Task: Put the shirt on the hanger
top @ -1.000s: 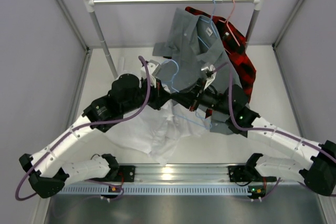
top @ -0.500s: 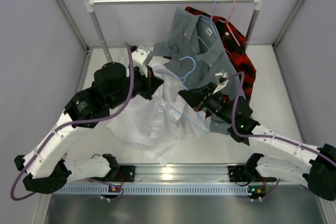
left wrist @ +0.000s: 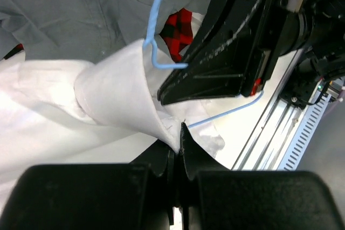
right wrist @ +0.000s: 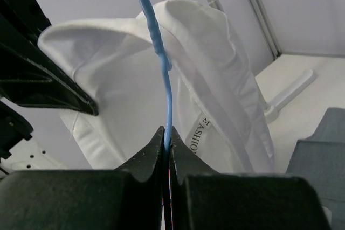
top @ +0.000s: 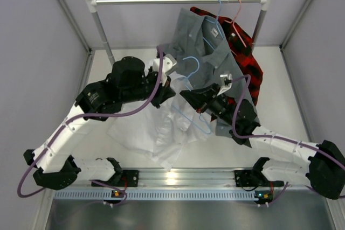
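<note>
The white shirt lies bunched on the table, with its collar lifted. My left gripper is shut on a fold of the collar fabric, as the left wrist view shows. My right gripper is shut on the light-blue wire hanger and holds it upright. In the right wrist view the wire rises from the jaws, in front of the open collar. The hanger's neck sits against the collar's edge. The two grippers are close together.
The clothes rack's rail spans the back, with a post at each end. On it hang the grey shirt on a blue hanger and the red-and-black plaid shirt on a pink hanger, just behind both grippers.
My left gripper has lifted the shirt collar up against the hanger. My right gripper has moved the hanger slightly right. More of the shirt is off the table.
</note>
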